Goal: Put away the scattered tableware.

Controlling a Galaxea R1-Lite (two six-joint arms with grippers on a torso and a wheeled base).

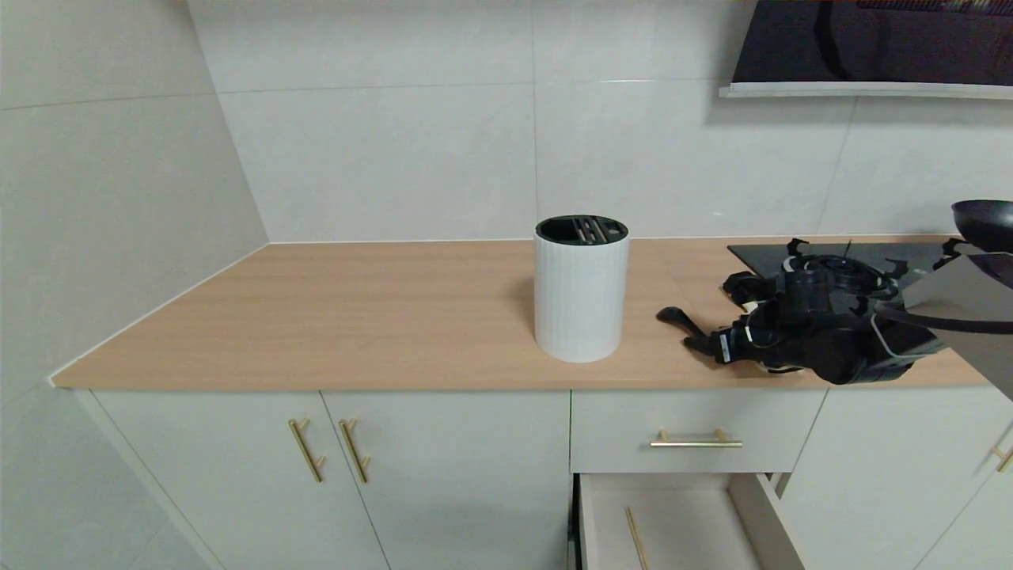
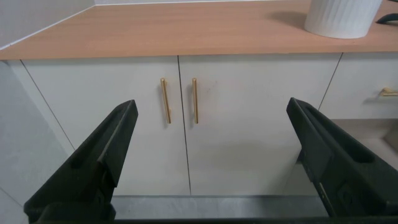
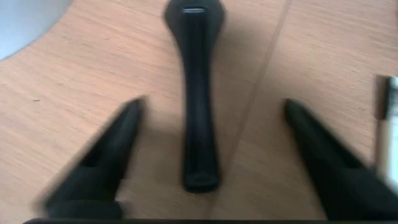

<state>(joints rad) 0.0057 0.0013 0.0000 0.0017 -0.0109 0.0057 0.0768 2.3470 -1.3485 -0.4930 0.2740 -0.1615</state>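
Observation:
A black utensil handle (image 3: 198,74) lies flat on the wooden counter (image 1: 380,309), just right of a white ribbed holder (image 1: 582,293) with a black slotted top. My right gripper (image 3: 211,109) hovers low over the handle, fingers open on either side and not touching it. From the head, the right gripper (image 1: 696,332) sits beside the holder with the handle's rounded end (image 1: 671,314) poking out toward it. My left gripper (image 2: 211,109) is open and holds nothing, down in front of the cabinet doors (image 2: 186,124) below the counter edge.
A drawer (image 1: 673,514) stands open below the counter, with a thin gold-coloured stick (image 1: 635,538) inside. A black stove (image 1: 839,261) and a dark pan (image 1: 985,222) are at the right. The counter's left half is bare wood.

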